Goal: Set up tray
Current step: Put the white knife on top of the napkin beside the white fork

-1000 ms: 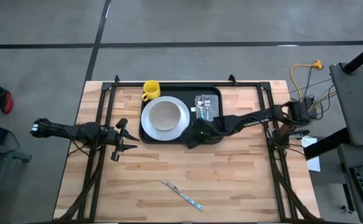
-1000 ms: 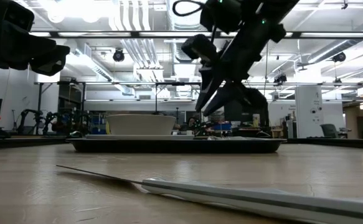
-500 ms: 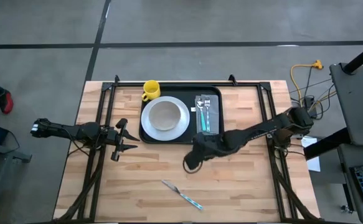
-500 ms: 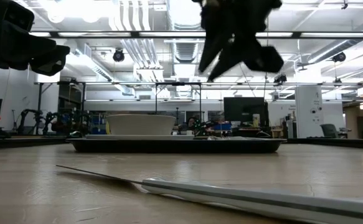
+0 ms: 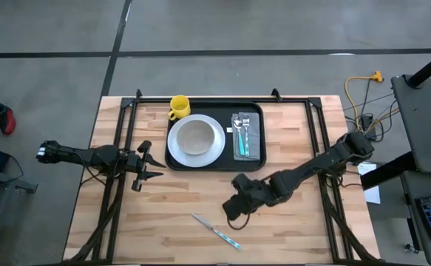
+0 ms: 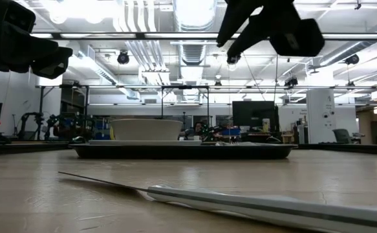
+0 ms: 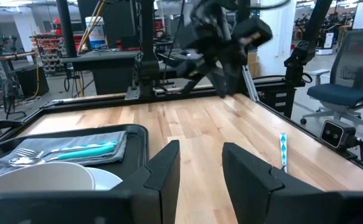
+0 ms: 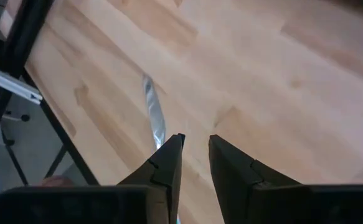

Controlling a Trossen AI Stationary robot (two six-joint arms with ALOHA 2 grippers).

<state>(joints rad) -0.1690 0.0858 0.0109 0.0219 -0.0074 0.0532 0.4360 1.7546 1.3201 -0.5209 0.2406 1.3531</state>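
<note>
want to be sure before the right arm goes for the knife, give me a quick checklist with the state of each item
1. Knife lying free on the bare table, nothing on it: ok.
2. Right gripper empty and above the table near the knife: ok.
3. Right fingers parted enough to take the knife: ok, a narrow gap shows.
4. Gripper lined up over the handle: cannot tell; the wrist view shows only the blade ahead.
5. Room left on the tray: cannot tell; the plate and the napkin with fork and spoon fill most of it.
6. Left gripper clear of the path, waiting at the table's left side: ok.
</note>
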